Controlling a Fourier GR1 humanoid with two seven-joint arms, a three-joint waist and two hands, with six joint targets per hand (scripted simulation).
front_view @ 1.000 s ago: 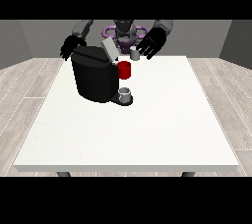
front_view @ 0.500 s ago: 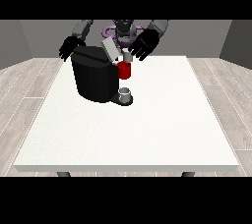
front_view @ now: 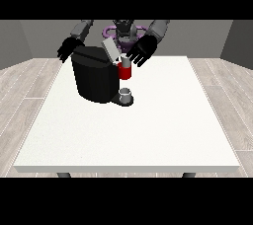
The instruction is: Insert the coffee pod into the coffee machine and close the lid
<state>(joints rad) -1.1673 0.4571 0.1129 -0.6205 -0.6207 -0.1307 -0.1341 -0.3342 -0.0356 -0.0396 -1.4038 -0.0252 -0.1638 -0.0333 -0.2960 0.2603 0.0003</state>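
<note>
- Nearest the camera, the big white bench stretches out towards us.
- Further back sits a small grey cup on the drip tray at the foot of the bulky black coffee machine.
- Just above that cup, a red cylindrical part juts from the machine's front; that is the pod holder.
- The grey lid stands tilted up and open, so closing it looks undone.
- Here's the relation that matters: the hand at the view's right hovers just beside the raised lid, on its right side and above the red part, fingers holding the small grey coffee pod.
- The lid's long axis leans up and away to the left, so a push from this hand would, I judge, need to travel rightwards and down.
- The hand at the view's left hangs behind the machine's far corner, fingers loosely splayed, holding nothing, and is farther from the lid.
</note>
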